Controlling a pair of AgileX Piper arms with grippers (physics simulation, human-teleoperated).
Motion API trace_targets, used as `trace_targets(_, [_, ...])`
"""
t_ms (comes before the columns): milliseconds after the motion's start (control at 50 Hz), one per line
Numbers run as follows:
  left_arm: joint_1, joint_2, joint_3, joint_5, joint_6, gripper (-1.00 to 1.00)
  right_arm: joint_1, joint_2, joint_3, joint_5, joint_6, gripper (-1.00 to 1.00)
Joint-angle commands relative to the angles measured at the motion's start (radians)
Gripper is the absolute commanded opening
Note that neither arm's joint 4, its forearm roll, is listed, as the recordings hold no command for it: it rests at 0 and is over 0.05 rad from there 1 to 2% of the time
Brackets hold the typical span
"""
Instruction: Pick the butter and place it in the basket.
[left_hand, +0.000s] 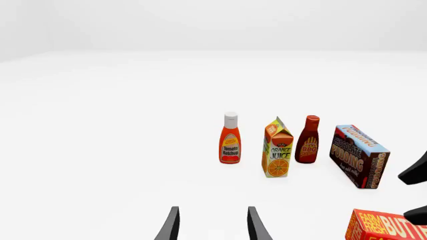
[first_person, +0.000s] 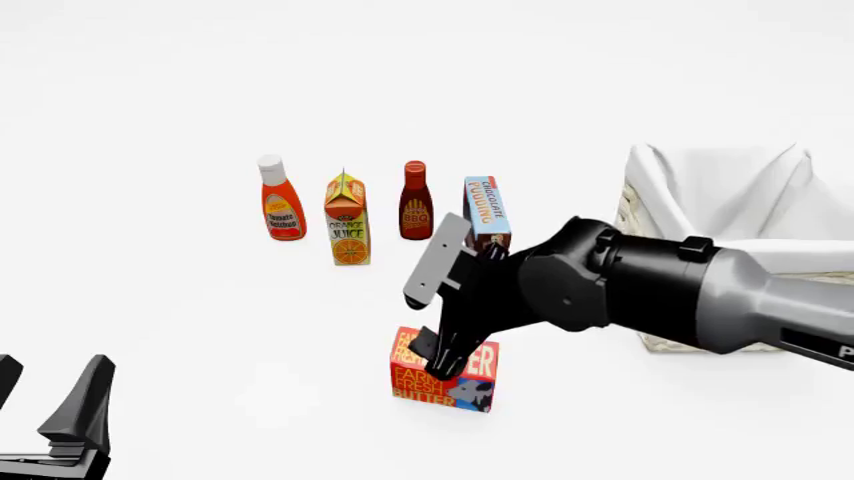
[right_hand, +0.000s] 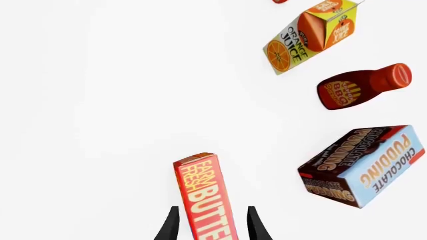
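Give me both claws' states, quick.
Left claw: open, empty.
Right claw: open, fingers either side of the butter, not yet closed.

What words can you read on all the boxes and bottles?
"FARM FRESH BUTTER": butter
"ORANGE JUICE": orange juice carton
"CHOCOLATE PUDDING": pudding box
"Tomato Ketchup": ketchup bottle
"BBQ": brown sauce bottle; its smaller print is too blurred to read.

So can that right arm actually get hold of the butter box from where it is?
Probably yes. The right gripper is already over the butter, with its fingers either side of the box in the right wrist view, and nothing stands between them. Whether they touch it, I cannot tell.
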Motion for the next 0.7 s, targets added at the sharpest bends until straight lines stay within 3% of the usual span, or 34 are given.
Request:
trace_targets(20, [0.000,0.000,0.000,0.000,0.000,1.00,-0.003,0.005,0.013,-0.017,0.006,1.00])
trace_targets(700, [0.000,0.000,0.000,0.000,0.000,1.00,-0.010,0.040,0.049,-0.078,0.025,1.00])
